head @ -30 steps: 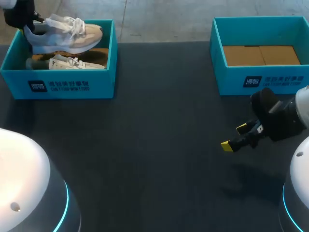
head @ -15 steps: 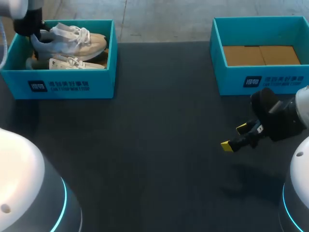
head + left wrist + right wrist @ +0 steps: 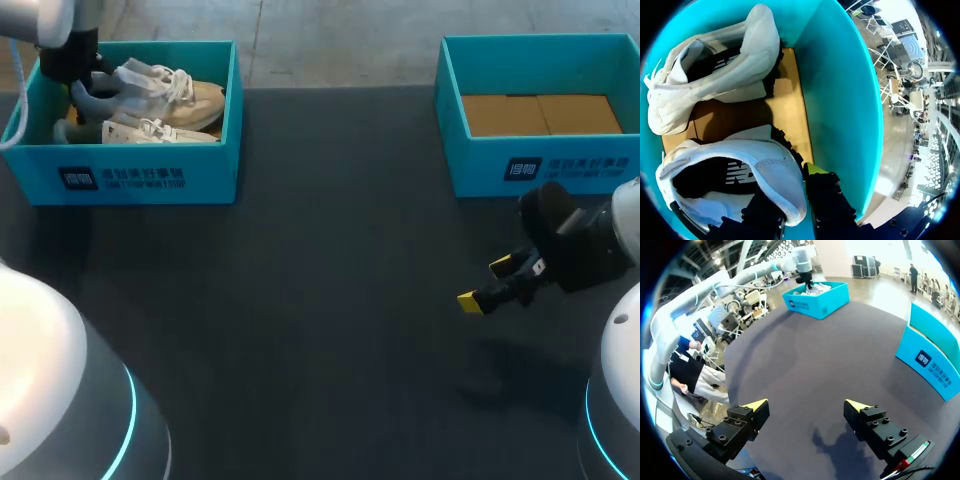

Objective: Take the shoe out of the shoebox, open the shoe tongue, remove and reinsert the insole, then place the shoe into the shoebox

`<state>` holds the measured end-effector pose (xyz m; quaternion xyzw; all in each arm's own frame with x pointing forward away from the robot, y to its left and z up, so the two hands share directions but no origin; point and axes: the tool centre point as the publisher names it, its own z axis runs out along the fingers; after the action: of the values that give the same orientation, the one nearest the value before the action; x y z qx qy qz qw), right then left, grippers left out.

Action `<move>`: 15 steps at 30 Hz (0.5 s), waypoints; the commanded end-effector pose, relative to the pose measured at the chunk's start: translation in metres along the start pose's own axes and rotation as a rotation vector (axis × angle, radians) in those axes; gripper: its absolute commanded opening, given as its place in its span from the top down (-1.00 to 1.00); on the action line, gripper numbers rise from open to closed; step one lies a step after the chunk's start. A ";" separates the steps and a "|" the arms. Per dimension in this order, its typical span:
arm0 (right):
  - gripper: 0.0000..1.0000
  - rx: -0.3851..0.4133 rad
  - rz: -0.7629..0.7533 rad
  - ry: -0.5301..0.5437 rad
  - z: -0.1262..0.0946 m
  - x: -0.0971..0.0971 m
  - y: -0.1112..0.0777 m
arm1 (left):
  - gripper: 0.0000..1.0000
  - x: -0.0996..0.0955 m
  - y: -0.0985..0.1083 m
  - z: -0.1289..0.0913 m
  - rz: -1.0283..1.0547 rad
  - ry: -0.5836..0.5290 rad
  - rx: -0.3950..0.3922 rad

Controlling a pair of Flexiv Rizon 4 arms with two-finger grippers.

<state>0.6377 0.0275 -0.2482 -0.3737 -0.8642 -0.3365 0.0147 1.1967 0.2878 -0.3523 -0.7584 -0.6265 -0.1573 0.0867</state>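
Nearest, at the head view's lower right, the right pincer (image 3: 487, 283) hangs over the surface (image 3: 320, 300), fingers spread, holding nothing. Way back in the upper left, the shoe (image 3: 170, 88) sits tilted in the box (image 3: 140, 178), beside a second shoe (image 3: 150, 131). The left pincer (image 3: 790, 192) is clamped on its heel, one finger inside and one outside. Reads to me like the put-back step, though lift-out isn't ruled out. If it's put-back, next it needs to settle the shoe, let go, and back straight up without snagging the collar.
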 end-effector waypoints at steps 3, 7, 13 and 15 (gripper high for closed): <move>-1.00 -0.002 -0.001 0.000 0.000 0.001 -0.001 | 1.00 -0.003 0.008 0.005 0.009 0.007 0.016; -1.00 -0.002 -0.001 0.000 0.000 0.001 -0.001 | 1.00 -0.005 0.009 0.007 0.019 0.015 0.032; -1.00 -0.002 -0.001 0.000 0.000 0.001 -0.001 | 1.00 -0.008 0.010 0.010 0.026 0.032 0.036; -1.00 -0.002 -0.001 0.000 0.000 0.001 -0.001 | 1.00 -0.009 0.010 0.011 0.023 0.037 0.037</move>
<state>0.6377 0.0275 -0.2482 -0.3737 -0.8642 -0.3365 0.0147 1.2022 0.2835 -0.3630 -0.7621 -0.6180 -0.1585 0.1103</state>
